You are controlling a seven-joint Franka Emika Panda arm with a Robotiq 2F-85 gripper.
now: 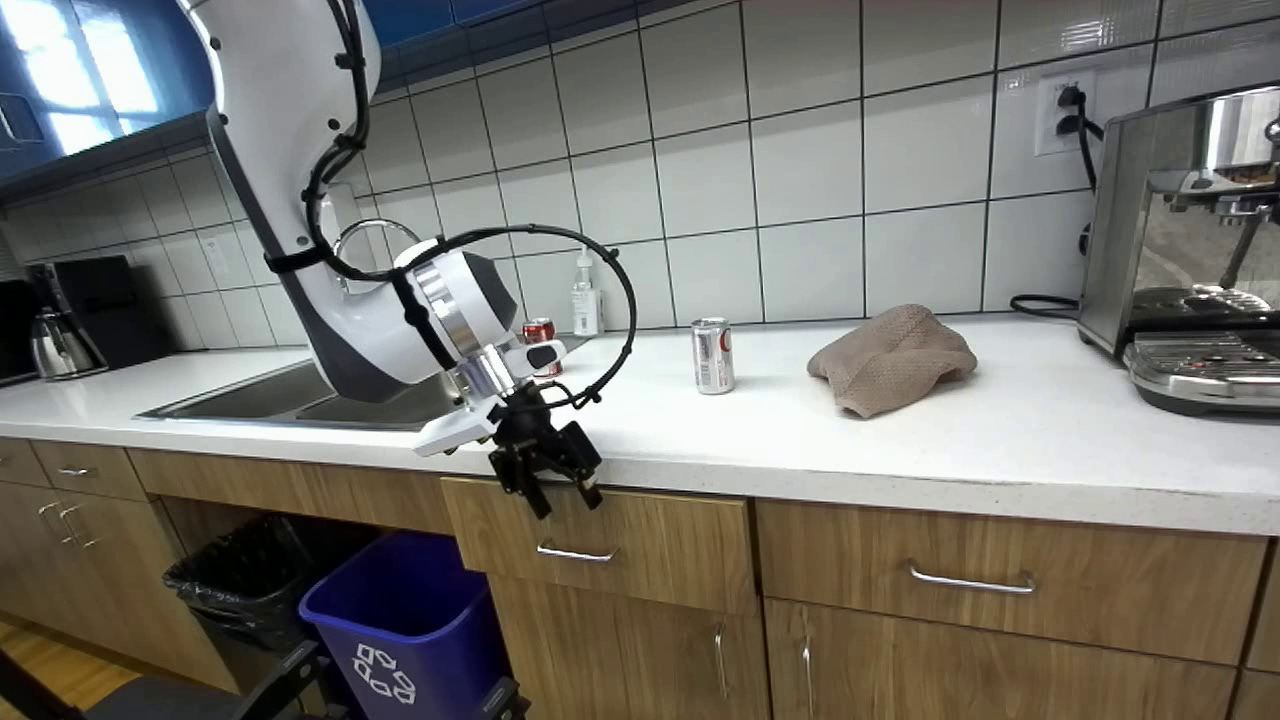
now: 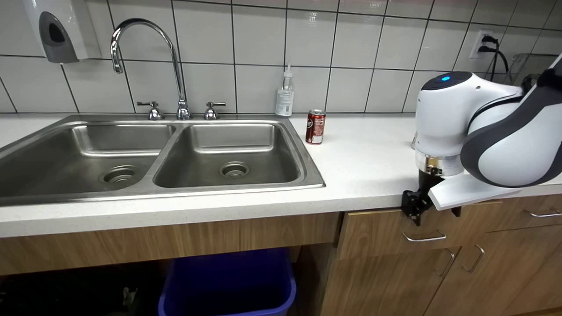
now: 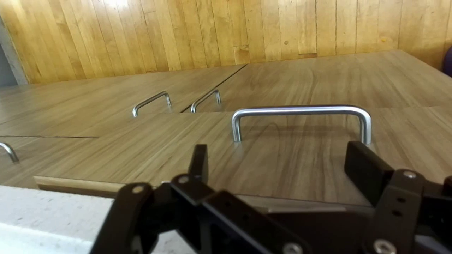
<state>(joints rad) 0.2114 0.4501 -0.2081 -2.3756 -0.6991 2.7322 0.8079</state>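
While the black gripper hangs, jaws spread apart, before the slightly open drawer, the silver handle sits just below at six o'clock and a brown cloth lies at two o'clock on the white counter!

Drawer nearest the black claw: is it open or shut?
Slightly open: the wrist view shows the wooden drawer jutting out past the neighbouring drawer.

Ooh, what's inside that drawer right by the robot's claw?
In the wrist view, the drawer juts out slightly, showing its outer face and metal handle. Any contents can't be seen: the countertop covers them, and the claw blocks part of the view.
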